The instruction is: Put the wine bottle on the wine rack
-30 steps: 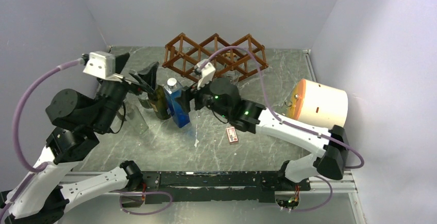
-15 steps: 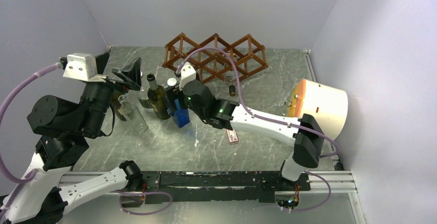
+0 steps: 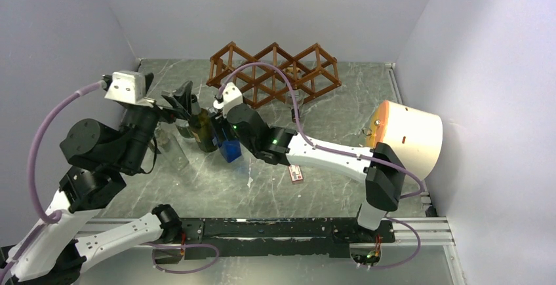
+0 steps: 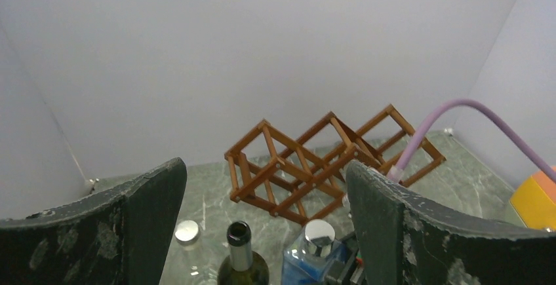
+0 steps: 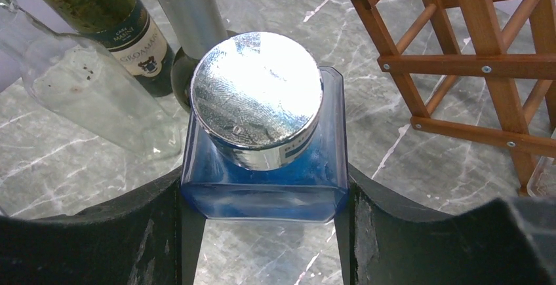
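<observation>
Nearest the arm bases, on the grey marbled tabletop [image 3: 341,111], the right pincer [image 5: 262,216] gripped a square blue glass bottle with a silver cap [image 5: 262,141] by its sides. Just left of that bottle stood the dark green wine bottle [image 3: 202,128], upright, with the left pincer [image 4: 262,232] spread wide above its open neck, holding nothing. Beyond both, well apart, stood the reddish-brown wooden lattice wine rack [image 3: 274,72].

The rack [image 5: 472,62] is reddish-brown wood, smooth, with small metal screws. The blue bottle [image 5: 262,173] is glossy clear glass under a shiny metal cap [image 5: 257,95] marked with fingerprints. At its 11 o'clock, the wine bottle [image 5: 105,16] is dark glossy glass with a paper label. The table [image 5: 79,167] looks like grey veined marble.
</observation>
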